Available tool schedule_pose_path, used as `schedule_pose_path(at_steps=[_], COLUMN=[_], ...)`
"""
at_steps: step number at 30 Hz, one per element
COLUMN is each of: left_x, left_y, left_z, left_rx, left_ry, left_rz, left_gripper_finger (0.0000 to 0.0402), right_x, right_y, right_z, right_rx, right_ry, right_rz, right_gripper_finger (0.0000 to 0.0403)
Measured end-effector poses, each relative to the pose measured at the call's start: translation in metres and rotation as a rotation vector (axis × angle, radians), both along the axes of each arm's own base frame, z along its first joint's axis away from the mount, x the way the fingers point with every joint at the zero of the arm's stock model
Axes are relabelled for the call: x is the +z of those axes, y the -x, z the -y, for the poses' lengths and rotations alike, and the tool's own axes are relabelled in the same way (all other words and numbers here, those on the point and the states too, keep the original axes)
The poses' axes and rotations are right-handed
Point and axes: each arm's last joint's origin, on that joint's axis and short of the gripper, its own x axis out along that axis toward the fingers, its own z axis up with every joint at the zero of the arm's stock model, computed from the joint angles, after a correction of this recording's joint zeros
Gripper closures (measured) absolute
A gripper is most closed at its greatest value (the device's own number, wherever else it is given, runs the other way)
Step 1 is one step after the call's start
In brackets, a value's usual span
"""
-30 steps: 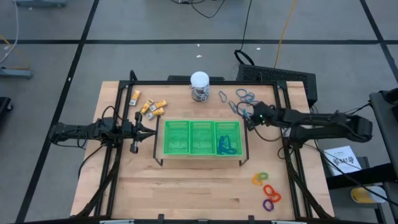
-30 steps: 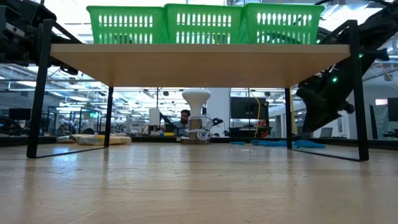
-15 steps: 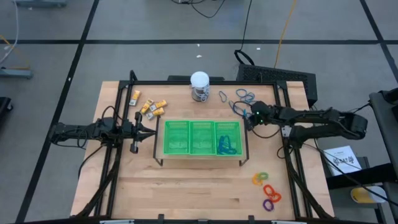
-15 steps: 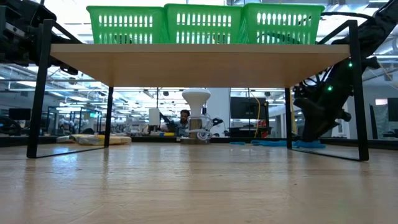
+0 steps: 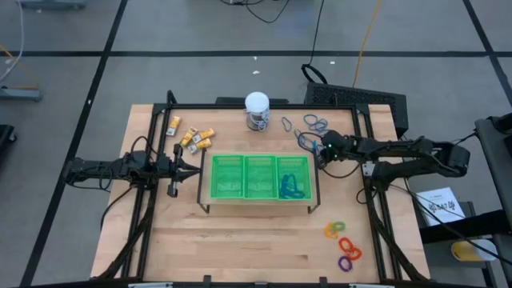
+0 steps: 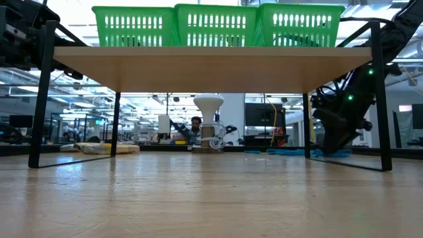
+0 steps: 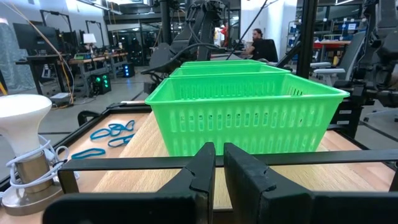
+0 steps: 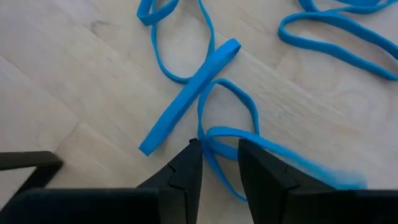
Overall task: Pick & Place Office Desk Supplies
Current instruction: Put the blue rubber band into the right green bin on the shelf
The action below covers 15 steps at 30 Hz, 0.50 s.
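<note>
While the right gripper (image 8: pixel 219 163) is held low at the tray's (image 5: pixel 244 194) two o'clock, fingers narrowly parted astride a blue loop (image 8: pixel 227 134) lying on the table (image 5: pixel 240 248), closure should be completed before lifting. The left gripper (image 7: pixel 217 163) is kept closed and empty at nine o'clock.

The high view looks straight down on the whole table (image 5: pixel 240 240). The low view sits at tabletop level, facing the room. Each wrist view looks forward past its own jaws: left toward the green tray (image 7: pixel 249 106), shared with the high view; right close onto blue loops (image 8: pixel 205 93).
</note>
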Motion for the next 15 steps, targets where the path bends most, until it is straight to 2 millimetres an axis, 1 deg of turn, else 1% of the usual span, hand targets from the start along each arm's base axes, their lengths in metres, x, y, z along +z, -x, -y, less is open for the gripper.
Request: schedule_pose_path(at_steps=[7, 15], left_x=[0.0000, 0.0000], left_y=[0.0000, 0.0000], left_z=[0.0000, 0.0000], left_rx=[0.000, 0.000], left_ry=[0.000, 0.000], left_rz=[0.000, 0.000], left_gripper_finger=[0.0357, 0.0357], right_x=[0.0020, 0.0023], right_y=[-0.0028, -0.0014], right_z=[0.0016, 0.0034], right_rx=[0.015, -0.012], right_ry=[0.030, 0.089], right_rz=[0.024, -0.013], right_gripper_finger=[0.0314, 0.0324])
